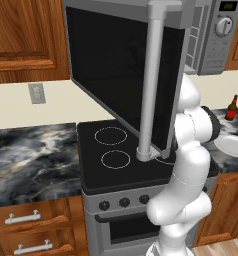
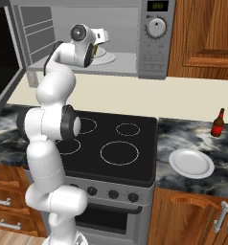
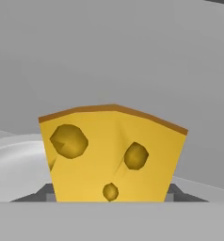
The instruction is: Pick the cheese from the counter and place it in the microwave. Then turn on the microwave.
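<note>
The dark stone counter [image 2: 192, 139], marbled black, grey and white over brown wooden drawers, runs on both sides of a plain black stovetop [image 2: 111, 148] with white ring marks and a row of black knobs on the oven front below it. Above the stove hangs the wide silver-grey microwave [image 2: 154, 52], its big dark glass door [image 1: 121, 75] with the long silver bar handle [image 1: 152, 80] swung wide open towards the robot; the round white knob [image 2: 156, 27] and small green display [image 2: 158, 6] sit on the panel at the right of the cavity. The white arm [image 2: 51, 143] with dark joints rises from below and reaches up into the open cavity, where a pale round turntable plate [image 2: 106, 58] lies on the floor of the oven. A round white plate [image 2: 191, 163] rests on the counter right of the stove, and a small brown bottle [image 2: 218, 123] with a red label stands upright behind it, well apart from it. The gripper [image 2: 100, 37] is inside the microwave above the turntable, its jaws about half parted and clamped on the yellow wedge of cheese [image 3: 113, 153] with dark holes and a brown rind edge, which stands between the fingertips in the hand view.
</note>
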Motion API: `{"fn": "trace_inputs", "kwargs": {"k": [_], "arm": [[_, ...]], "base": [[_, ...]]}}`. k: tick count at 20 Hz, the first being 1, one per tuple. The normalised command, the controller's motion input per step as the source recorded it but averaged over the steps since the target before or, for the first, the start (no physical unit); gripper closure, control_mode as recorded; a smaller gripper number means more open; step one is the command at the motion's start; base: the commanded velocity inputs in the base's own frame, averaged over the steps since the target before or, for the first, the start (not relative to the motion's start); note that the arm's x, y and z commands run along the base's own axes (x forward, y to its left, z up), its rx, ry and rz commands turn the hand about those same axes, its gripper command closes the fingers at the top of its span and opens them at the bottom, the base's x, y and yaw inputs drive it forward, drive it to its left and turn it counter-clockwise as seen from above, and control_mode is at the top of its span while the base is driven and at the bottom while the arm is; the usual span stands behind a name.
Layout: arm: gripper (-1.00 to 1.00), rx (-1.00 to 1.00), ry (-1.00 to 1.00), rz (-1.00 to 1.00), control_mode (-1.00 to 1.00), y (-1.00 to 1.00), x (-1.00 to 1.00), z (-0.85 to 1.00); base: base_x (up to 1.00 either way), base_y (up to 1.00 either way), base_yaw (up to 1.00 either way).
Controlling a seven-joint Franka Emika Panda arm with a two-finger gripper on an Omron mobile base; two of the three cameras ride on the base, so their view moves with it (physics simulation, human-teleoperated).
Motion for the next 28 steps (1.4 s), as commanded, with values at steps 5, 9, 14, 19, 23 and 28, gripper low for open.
{"fn": "trace_inputs", "kwargs": {"k": [5, 9, 14, 19, 23, 28], "arm": [[1.0, 0.0, 0.05, 0.0, -1.0, 0.07, 0.13, 0.0], [1.0, 0.0, 0.04, 0.0, -1.0, 0.09, 0.0, 0.0], [1.0, 0.0, 0.05, 0.0, -1.0, 0.1, 0.0, 0.0], [1.0, 0.0, 0.03, 0.0, -1.0, 0.1, 0.0, 0.0], [1.0, 0.0, 0.0, 0.0, -1.0, 0.0, 0.0, 0.0], [1.0, 0.0, 0.0, 0.0, -1.0, 0.01, 0.03, -0.01]], "base": [[0.0, 0.0, 0.0], [0.0, 0.0, 0.0], [0.0, 0.0, 0.0], [0.0, 0.0, 0.0], [0.0, 0.0, 0.0], [0.0, 0.0, 0.0]]}}
